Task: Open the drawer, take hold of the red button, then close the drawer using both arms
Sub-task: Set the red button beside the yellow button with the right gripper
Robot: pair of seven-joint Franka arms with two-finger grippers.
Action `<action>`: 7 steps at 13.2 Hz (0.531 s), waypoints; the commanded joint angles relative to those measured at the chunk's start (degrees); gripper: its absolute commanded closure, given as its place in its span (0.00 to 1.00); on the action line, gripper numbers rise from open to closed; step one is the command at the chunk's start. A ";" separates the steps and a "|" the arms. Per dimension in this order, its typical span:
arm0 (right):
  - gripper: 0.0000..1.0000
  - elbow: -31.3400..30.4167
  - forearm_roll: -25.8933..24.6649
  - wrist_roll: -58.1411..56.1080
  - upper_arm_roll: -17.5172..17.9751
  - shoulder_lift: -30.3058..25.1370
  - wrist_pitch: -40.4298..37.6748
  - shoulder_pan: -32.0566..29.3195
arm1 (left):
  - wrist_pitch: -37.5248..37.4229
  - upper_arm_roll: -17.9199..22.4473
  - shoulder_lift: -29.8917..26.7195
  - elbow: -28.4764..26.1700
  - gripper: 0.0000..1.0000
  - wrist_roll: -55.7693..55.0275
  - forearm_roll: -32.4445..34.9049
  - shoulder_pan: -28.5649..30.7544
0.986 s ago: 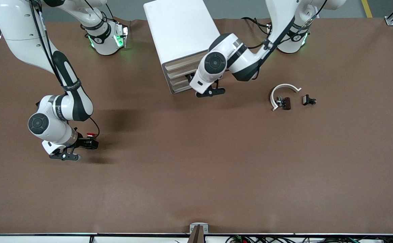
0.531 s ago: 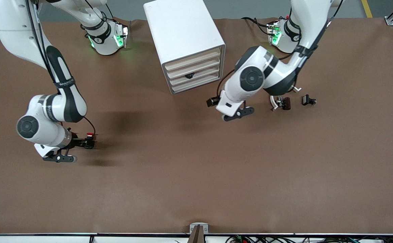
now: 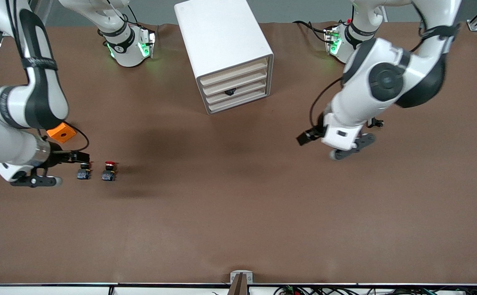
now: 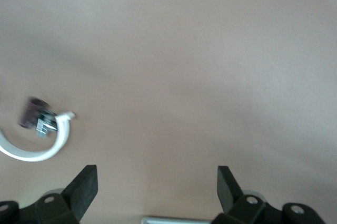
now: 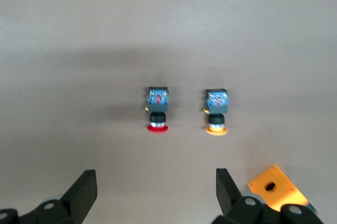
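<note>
Red-capped button (image 3: 108, 171) on the brown table (image 3: 238, 213) toward the right arm's end, lying free, touched by nothing; in the right wrist view (image 5: 157, 109) on its side with the cap showing. Just beside it, closer to the right arm's end, a second button with an orange-yellow cap (image 3: 83, 172). Orange cube with a hole (image 3: 61, 132) farther from the front camera than both, partly under the right arm. Right gripper (image 3: 37, 174) up over the table just beside the yellow-capped button, fingers (image 5: 84, 188) spread apart, holding nothing. Left gripper (image 3: 338, 143) up over bare table toward the left arm's end, fingers (image 4: 86, 182) spread wide and empty. White curved clip (image 4: 39, 147) in the left wrist view. White cabinet (image 3: 222, 41) between the two bases, all four drawers pushed in, the drawer (image 3: 233, 91) with a dark handle third from the top.
</note>
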 commanded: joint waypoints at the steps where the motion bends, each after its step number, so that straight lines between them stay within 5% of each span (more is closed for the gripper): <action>1: 0.00 6.89 -0.46 -0.80 0.71 -0.85 -7.48 -1.42 | -3.30 -0.50 0.05 6.15 0.00 0.42 7.20 1.19; 3: 0.00 14.88 -3.27 -0.36 0.88 -0.32 -14.25 -1.59 | -6.54 -0.58 -0.12 7.92 0.00 3.39 9.60 2.85; 7: 0.00 19.48 -3.28 -0.54 0.79 -0.41 -17.62 -2.56 | -8.66 -0.15 -4.24 7.85 0.00 14.97 9.34 7.16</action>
